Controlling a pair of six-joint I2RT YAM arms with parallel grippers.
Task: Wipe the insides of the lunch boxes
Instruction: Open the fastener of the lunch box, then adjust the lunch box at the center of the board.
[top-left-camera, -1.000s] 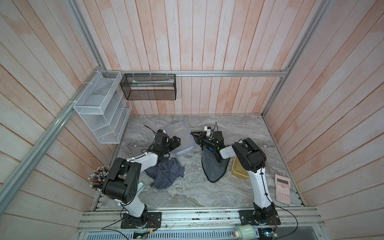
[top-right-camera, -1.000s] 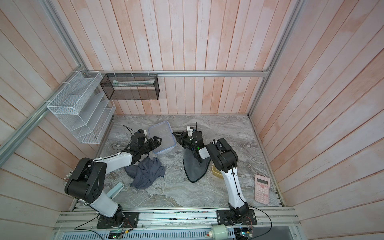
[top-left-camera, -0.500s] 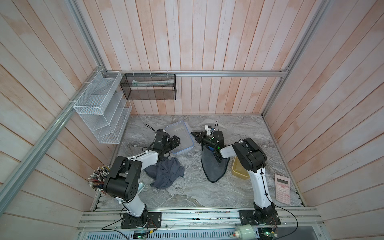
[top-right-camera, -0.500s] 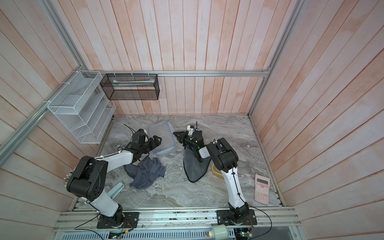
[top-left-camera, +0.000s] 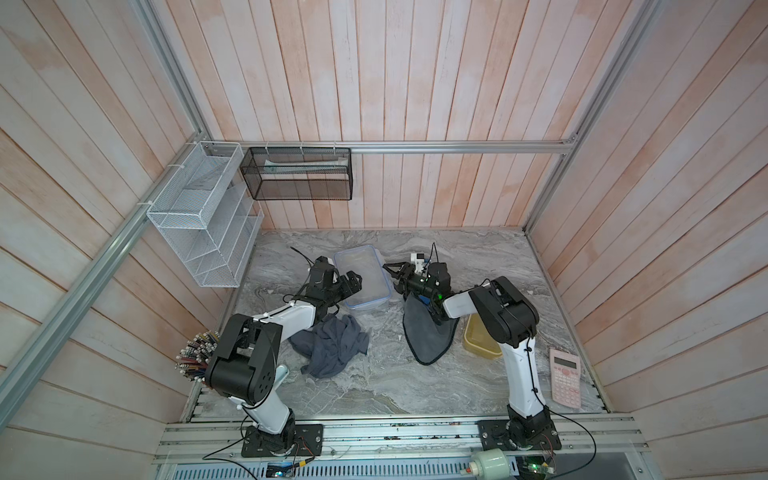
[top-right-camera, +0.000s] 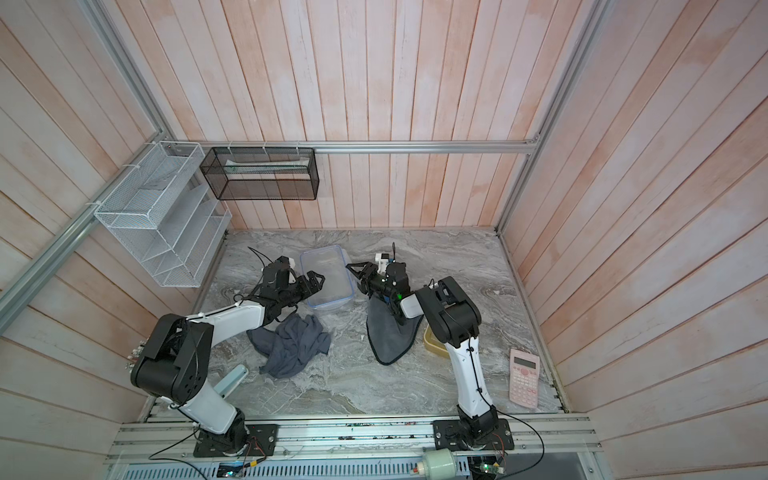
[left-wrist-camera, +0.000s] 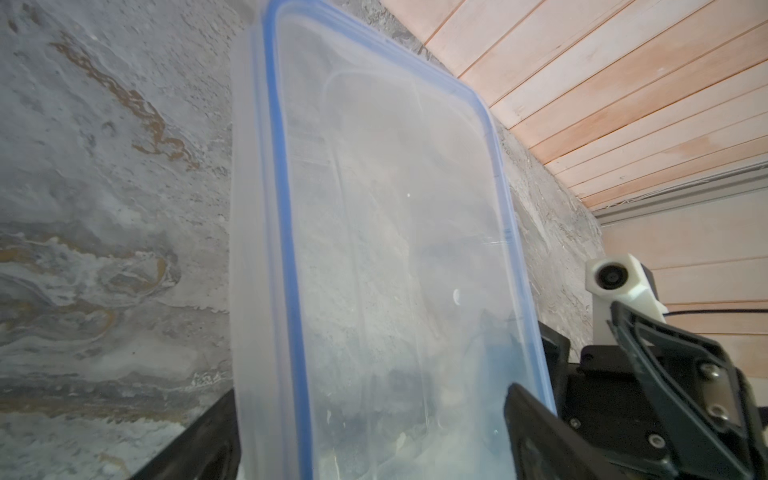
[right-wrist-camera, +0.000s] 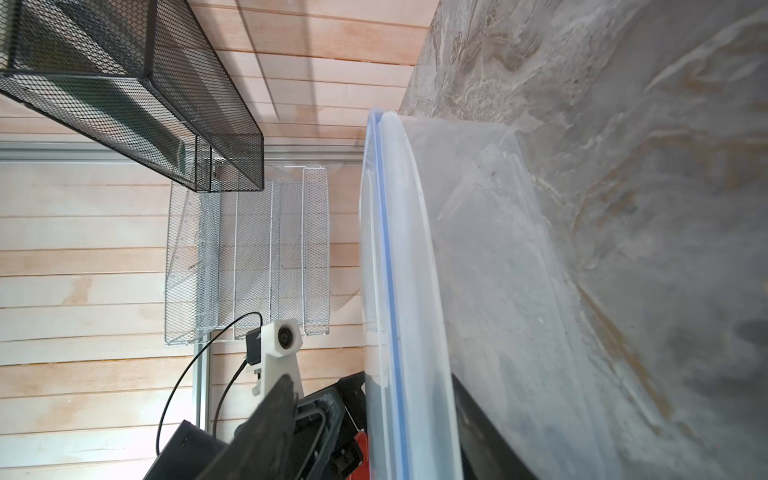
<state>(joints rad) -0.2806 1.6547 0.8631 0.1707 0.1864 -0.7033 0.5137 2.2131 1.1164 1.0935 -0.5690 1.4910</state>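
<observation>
The clear lunch box (top-left-camera: 359, 270) (top-right-camera: 326, 270) stands at the back middle of the marble table with its blue-rimmed lid (right-wrist-camera: 388, 249) on top. My left gripper (top-left-camera: 353, 282) (left-wrist-camera: 372, 395) is open, its fingers (left-wrist-camera: 208, 436) on either side of the box's near left end. My right gripper (top-left-camera: 392, 276) (right-wrist-camera: 372, 378) is open too and straddles the lid's rim on the box's right side. The amber-yellow lunch box (top-left-camera: 482, 343) (top-right-camera: 434, 343) sits open behind my right arm, partly hidden by it.
A crumpled grey cloth (top-left-camera: 332, 347) lies under my left forearm and a flat dark cloth (top-left-camera: 428, 332) under my right. A pink calculator (top-left-camera: 564, 376) lies front right. A white mesh rack (top-left-camera: 203, 220) and a black mesh basket (top-left-camera: 297, 174) hang on the walls.
My right gripper's jaws have spread apart at the lid's rim; a moment ago they were nearly shut there. The left arm and the box have barely moved.
</observation>
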